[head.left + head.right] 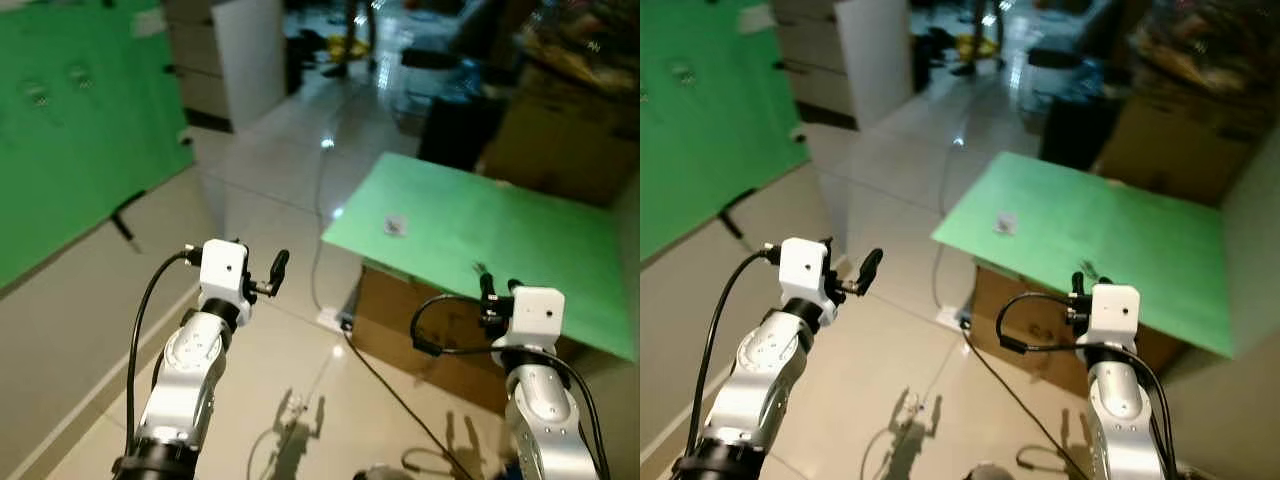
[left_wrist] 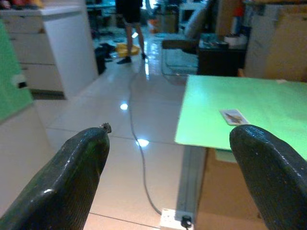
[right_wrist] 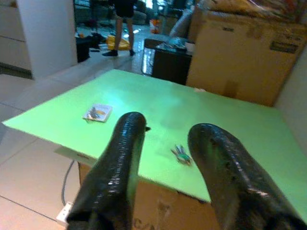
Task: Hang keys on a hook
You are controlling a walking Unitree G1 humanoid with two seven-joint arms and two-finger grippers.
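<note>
Reaching for keys on the green board

Facing a green board (image 3: 225, 124) laid flat on cardboard boxes, the robot has both arms raised. The keys (image 3: 181, 154) lie near the board's near edge, just ahead of the right gripper (image 3: 165, 143), whose fingers stand narrowly parted and hold nothing. They look small, a greenish-silver bunch lying flat, long axis roughly along the fingers' line. The left gripper (image 2: 168, 158) is spread wide, holding nothing, off the board's left edge over the floor. The right arm is clearly nearer. A small card (image 3: 98, 112) rests toward the left edge
</note>
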